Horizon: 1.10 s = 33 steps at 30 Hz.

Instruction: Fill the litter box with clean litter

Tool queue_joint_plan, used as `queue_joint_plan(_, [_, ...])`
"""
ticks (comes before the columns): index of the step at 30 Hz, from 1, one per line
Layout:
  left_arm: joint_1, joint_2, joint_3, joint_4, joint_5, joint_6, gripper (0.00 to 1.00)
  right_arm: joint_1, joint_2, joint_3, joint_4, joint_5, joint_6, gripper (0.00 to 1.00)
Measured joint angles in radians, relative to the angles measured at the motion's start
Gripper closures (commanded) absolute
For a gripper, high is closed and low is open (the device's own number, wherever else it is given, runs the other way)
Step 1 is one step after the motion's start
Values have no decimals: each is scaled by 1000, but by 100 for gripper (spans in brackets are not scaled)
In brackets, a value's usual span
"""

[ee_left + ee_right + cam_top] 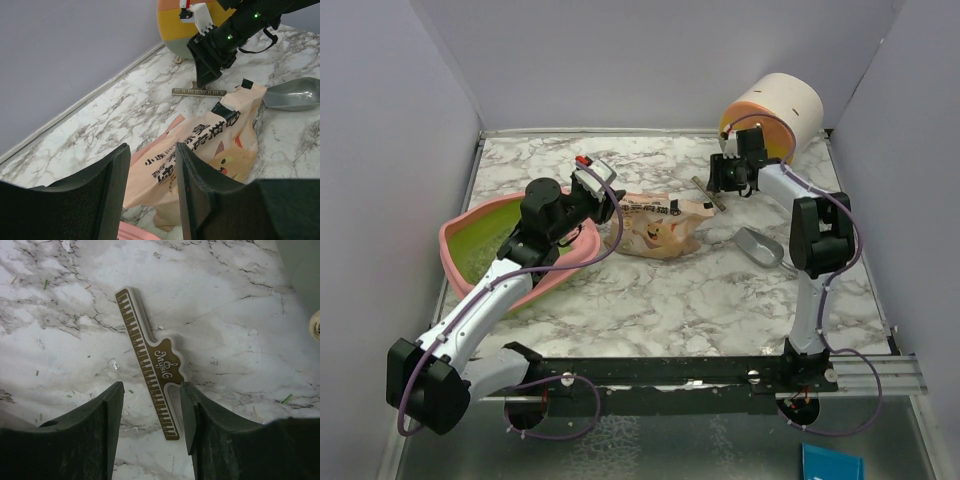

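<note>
While the pink litter box [480,245] sits behind and below the left tool [152,150] with no clean litter to be made out on its yellow-green floor, the job looks barely begun: nothing has been poured, and lifting and tipping the pouch is all left to do. The tan, cat-printed pouch [210,150] lies flat and face up on the marble tabletop [650,290]. Its near end sits below the left tool's jaws, which stand apart and empty. Its long axis runs out from the left tool toward the right tool [151,387], the black-tabbed mouth pointing away from the box. A grey scoop [295,94] rests past the pouch's far end, ahead and right of the left tool. Directly beneath the right tool, whose jaws hang open and hold nothing, a small piano-key clip [150,360] lies loose on the tabletop, off the pouch, so unsealing appears done.
</note>
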Motion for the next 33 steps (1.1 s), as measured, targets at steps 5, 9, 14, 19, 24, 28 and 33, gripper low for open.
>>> queue_joint_plan(5, [0, 2, 0, 2, 2, 0, 56, -8, 42, 15, 2, 1, -6, 52])
queue_joint_plan(9, [0, 5, -3, 3, 2, 0, 56, -10, 58, 15, 6, 1, -16, 54])
queue_joint_plan(14, [0, 16, -4, 3, 2, 0, 56, -10, 82, 39, 10, -3, -29, 89])
queue_joint_plan(19, [0, 24, -8, 3, 4, 0, 56, -10, 91, 63, 32, -31, -26, 99])
queue_joint_plan(24, [0, 26, -8, 3, 10, 0, 56, -9, 79, 47, 66, -33, -25, 99])
queue_joint_plan(28, [0, 26, -8, 5, 14, 0, 56, -9, 51, 18, 75, -33, -26, 99])
queue_joint_plan(33, [0, 35, -8, 24, 18, -15, 51, -9, -83, -87, 72, -32, -26, 99])
